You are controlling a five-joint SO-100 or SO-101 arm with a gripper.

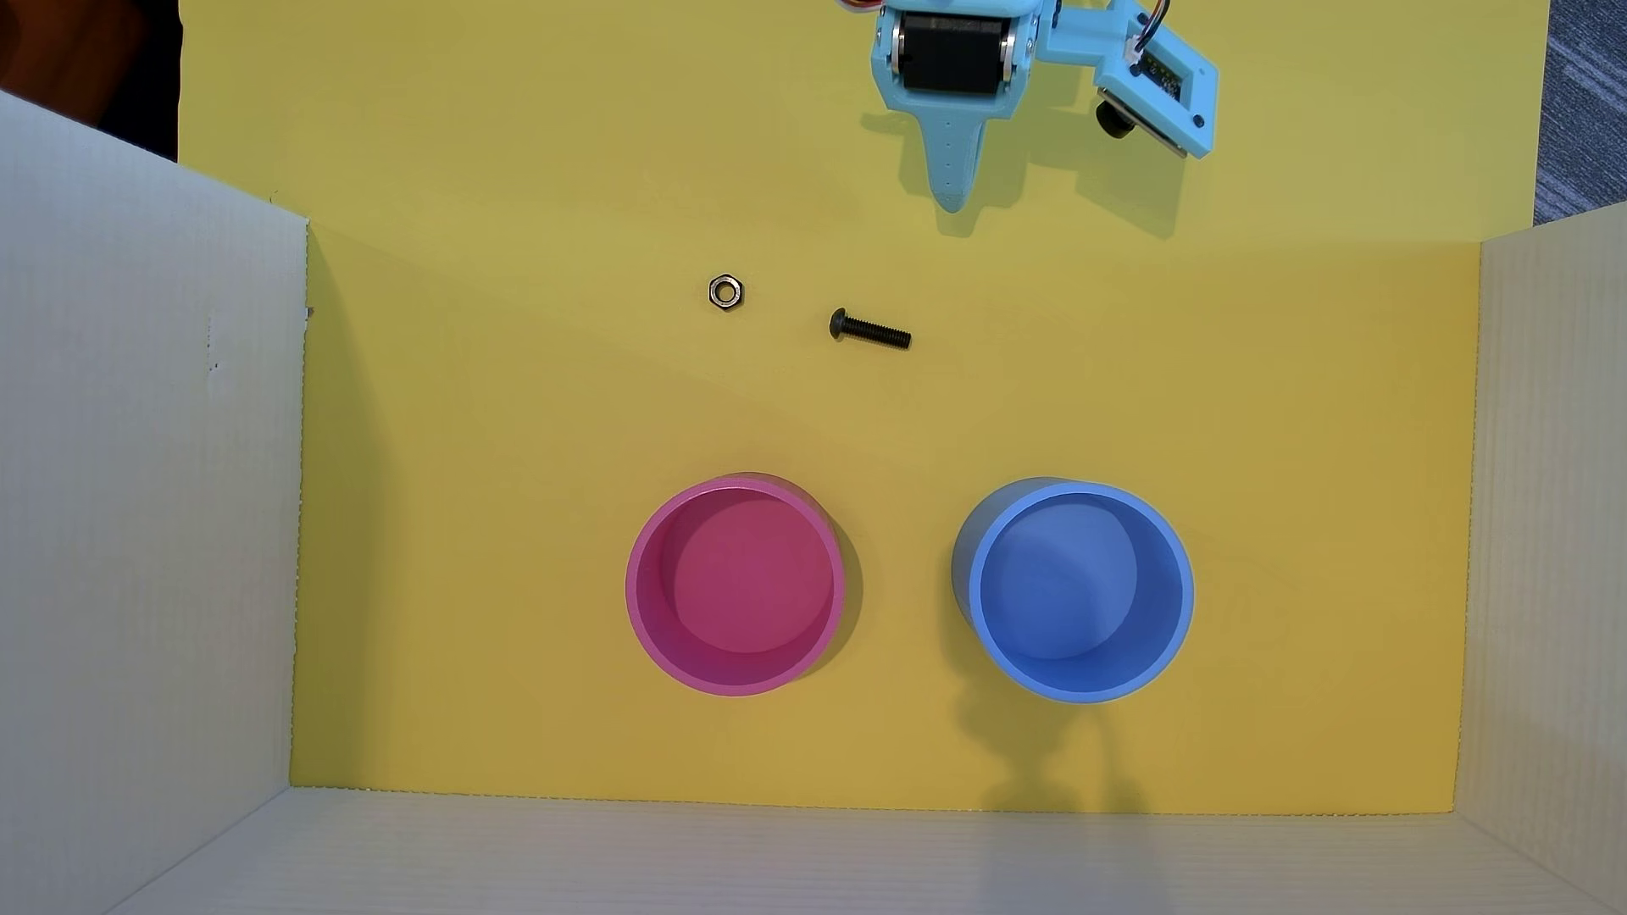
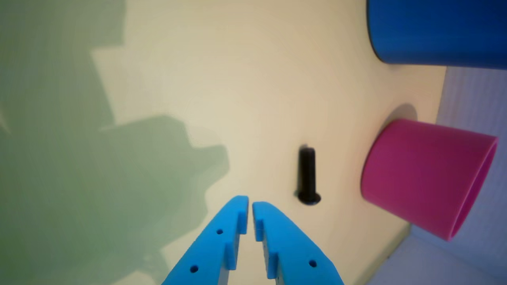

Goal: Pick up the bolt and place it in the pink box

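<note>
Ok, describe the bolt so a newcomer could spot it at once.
On the yellow mat, look above the pink box, toward the gripper in the overhead view. The bolt lies flat there: black, slim and threaded, unlike the silver hex nut left of it.

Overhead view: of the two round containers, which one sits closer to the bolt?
The pink box; the bolt lies nearer it than the blue container.

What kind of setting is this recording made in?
Likely a makeshift tabletop robot test pen: a yellow sheet walled by white corrugated board, with the bolt, a nut and two cups.
</note>
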